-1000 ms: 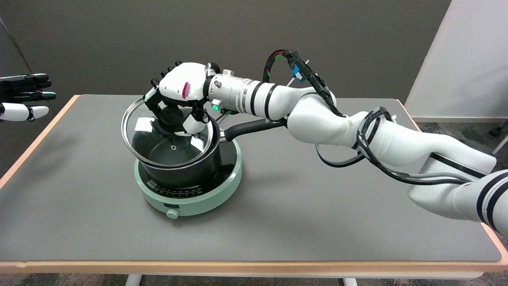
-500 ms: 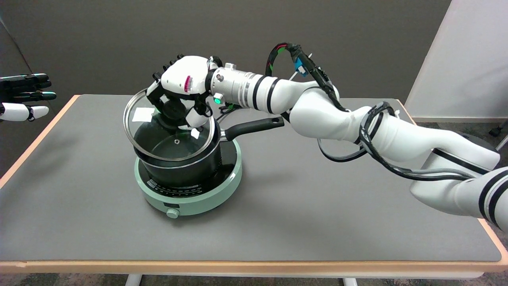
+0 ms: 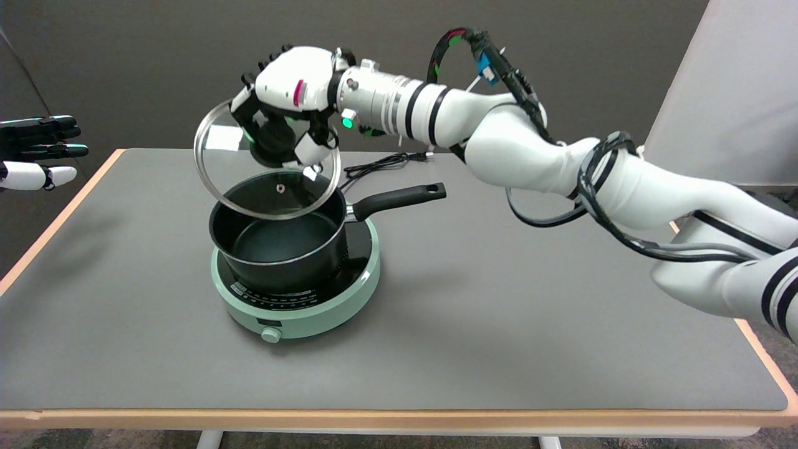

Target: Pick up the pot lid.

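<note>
A round glass pot lid (image 3: pixel 249 187) with a metal rim hangs tilted in the air above the pot, its near edge lowest, just over the pot's mouth. My right hand (image 3: pixel 288 103) grips the lid's black knob (image 3: pixel 274 140) from above, fingers wrapped around it. The black saucepan (image 3: pixel 277 240) stands uncovered on a mint-green round cooker (image 3: pixel 299 312), with its long black handle (image 3: pixel 399 198) pointing right. The pot's inside looks dark and bare.
A black power cord (image 3: pixel 380 163) lies on the grey table (image 3: pixel 499 299) behind the pot's handle. The idle left hand (image 3: pixel 37 153) hangs in the air at the far left. A white panel (image 3: pixel 729 87) stands at the back right.
My right hand has risen with the lid, lifting it off the pot's rim into the air. The pot and cooker have stayed put.
</note>
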You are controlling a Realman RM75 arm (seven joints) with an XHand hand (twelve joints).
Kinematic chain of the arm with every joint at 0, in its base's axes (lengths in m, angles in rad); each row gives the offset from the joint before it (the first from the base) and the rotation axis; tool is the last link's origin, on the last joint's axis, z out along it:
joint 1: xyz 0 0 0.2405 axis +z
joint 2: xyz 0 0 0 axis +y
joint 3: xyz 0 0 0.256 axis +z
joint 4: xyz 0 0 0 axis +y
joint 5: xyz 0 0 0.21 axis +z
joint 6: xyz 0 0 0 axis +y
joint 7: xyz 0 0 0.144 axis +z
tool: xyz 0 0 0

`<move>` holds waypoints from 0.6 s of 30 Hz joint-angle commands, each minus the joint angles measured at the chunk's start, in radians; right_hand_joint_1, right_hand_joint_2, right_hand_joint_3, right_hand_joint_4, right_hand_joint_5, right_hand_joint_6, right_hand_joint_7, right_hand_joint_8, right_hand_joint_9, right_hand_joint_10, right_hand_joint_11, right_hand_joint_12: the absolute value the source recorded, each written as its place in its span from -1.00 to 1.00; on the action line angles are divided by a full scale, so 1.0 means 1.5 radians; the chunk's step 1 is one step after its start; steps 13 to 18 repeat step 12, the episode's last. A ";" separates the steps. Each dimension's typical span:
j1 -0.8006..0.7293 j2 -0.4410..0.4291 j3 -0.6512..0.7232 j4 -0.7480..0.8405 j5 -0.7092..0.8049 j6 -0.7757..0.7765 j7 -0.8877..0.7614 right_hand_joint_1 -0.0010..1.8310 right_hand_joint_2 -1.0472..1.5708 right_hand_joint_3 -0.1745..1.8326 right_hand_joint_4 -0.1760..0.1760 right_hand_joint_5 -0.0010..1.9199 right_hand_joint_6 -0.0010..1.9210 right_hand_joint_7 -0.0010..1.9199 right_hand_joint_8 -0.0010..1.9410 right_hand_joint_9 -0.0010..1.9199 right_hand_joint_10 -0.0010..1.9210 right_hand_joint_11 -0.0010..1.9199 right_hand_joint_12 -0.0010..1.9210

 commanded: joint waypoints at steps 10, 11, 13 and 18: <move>0.055 0.082 0.119 -0.048 -0.086 0.006 0.000 0.50 0.38 -0.07 1.00 -0.28 0.34 0.00 0.32 -0.13 0.63 -0.27 0.47; 0.054 0.088 0.129 -0.057 -0.088 0.008 0.000 0.50 0.37 -0.07 1.00 -0.28 0.35 0.00 0.31 -0.12 0.62 -0.27 0.47; 0.053 0.096 0.142 -0.069 -0.092 0.013 0.000 0.50 0.37 -0.07 1.00 -0.28 0.35 0.00 0.31 -0.12 0.62 -0.27 0.47; 0.053 0.096 0.142 -0.069 -0.092 0.013 0.000 0.50 0.37 -0.07 1.00 -0.28 0.35 0.00 0.31 -0.12 0.62 -0.27 0.47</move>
